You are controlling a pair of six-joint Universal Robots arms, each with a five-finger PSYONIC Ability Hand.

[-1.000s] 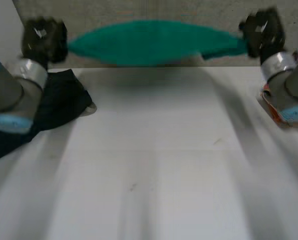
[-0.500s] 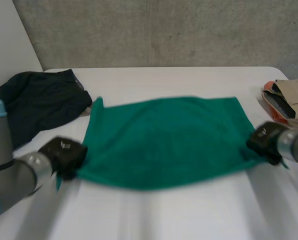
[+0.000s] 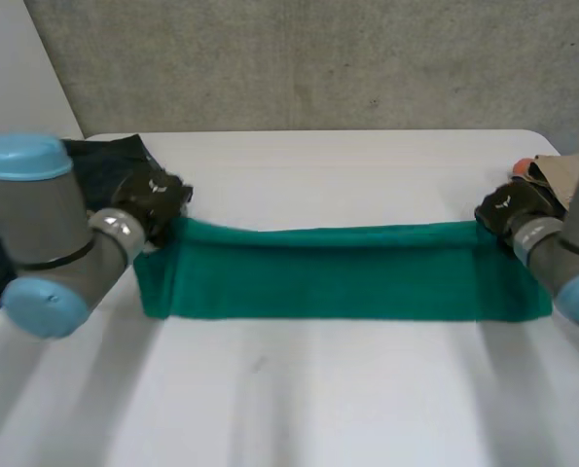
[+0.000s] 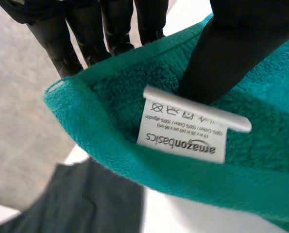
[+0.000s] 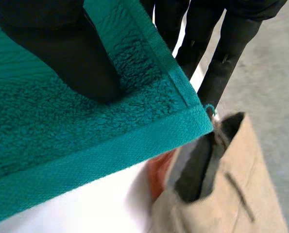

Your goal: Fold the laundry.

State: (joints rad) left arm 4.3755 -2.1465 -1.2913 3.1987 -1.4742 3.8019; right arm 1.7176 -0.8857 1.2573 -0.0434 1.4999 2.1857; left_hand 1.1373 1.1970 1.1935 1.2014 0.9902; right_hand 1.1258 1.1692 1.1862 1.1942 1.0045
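Green towel hangs stretched out over the desk, left robot hand and right robot hand each pinching an end corner between thumb and fingers: soft, limp terry that looks light but saggy, so the hemmed corners seem the best hold.

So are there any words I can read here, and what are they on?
"amazonbasics", upside down, on the white tag sewn to the green towel.
Care symbols stand on the same tag.
The small print between them gives the size and "100% Cotton".
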